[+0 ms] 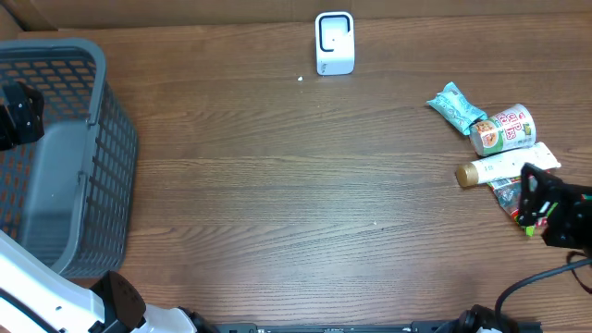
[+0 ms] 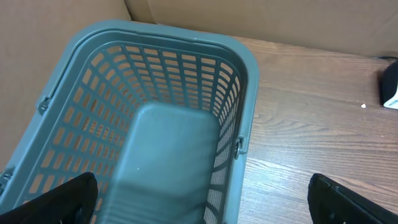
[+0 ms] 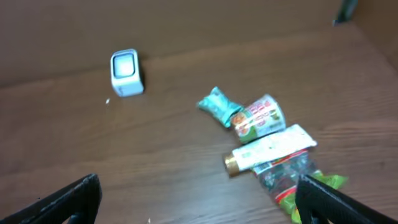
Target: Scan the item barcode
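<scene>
Several items lie in a pile at the table's right: a teal packet [image 1: 455,106] [image 3: 219,107], a small can [image 1: 502,129] [image 3: 259,117], a white tube with a gold cap [image 1: 504,166] [image 3: 270,149] and a clear packet with red and green print [image 1: 509,194] [image 3: 289,177]. No barcode is legible on any of them. A white scanner [image 1: 334,43] [image 3: 126,73] stands at the back centre. My right gripper [image 1: 541,202] [image 3: 199,205] hovers open just right of the pile, holding nothing. Over the basket, my left gripper [image 1: 20,116] [image 2: 202,208] is open and empty.
A grey-blue plastic basket [image 1: 111,139] [image 2: 242,81] with latticed walls fills the table's left end. Cardboard walls line the back. The scanner's edge [image 2: 390,87] shows at the far right of the left wrist view. Bare wood lies between basket and pile.
</scene>
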Controlling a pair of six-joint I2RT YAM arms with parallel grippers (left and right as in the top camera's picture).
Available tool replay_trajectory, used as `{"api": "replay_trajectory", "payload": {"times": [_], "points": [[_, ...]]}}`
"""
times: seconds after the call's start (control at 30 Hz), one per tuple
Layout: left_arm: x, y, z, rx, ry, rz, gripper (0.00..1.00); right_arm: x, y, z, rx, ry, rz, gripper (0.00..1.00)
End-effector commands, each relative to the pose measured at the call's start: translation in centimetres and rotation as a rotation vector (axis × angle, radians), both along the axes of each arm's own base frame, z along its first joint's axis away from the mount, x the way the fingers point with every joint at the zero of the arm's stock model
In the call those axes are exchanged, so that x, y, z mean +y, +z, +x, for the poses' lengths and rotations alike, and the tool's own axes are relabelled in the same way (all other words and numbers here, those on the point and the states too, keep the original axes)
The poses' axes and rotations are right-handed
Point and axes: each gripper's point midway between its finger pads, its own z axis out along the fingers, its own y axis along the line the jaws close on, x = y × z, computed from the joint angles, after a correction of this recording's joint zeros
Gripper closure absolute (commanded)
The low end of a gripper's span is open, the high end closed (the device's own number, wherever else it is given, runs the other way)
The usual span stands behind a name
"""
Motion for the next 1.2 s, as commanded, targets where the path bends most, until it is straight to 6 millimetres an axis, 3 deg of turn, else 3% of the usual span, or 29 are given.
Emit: {"api": "replay_trajectory", "payload": {"times": [0.0, 0.13, 0.27, 0.43, 0.73, 0.9, 1.17], "points": [[-0.3, 0.1, 0.3, -0.006, -0.029, 0.009, 0.00, 1.5, -1.6, 0.7, -0.102, 0.095, -0.062, 0.00], [-0.3, 0.1, 0.3, -0.006, -0.029, 0.009, 0.00, 3.4, -4.8, 3.2, -0.342, 0.192, -0.140, 0.00], [-0.3, 0.1, 0.3, -0.006, -0.028, 0.009, 0.00, 4.8, -9.5, 4.6, -0.547, 0.239, -0.127, 0.00], [-0.3, 0.1, 0.3, -0.006, -0.029, 0.009, 0.00, 5.7, -14.6, 4.8, -0.583, 0.276, -0.121, 0.00], [-0.3, 0.1, 0.3, -0.006, -0.029, 0.009, 0.00, 5.4, -17.5, 4.4, -0.650, 0.249, -0.138, 0.00], [-0.3, 0.1, 0.3, -0.006, -0.029, 0.009, 0.00, 5.4, -20.9, 4.9, -0.584, 0.253, -0.128, 0.00], [-0.3, 0.1, 0.3, -0.006, -0.029, 0.009, 0.00, 5.3, -20.8, 4.9, -0.587, 0.252, -0.127, 0.00]]}}
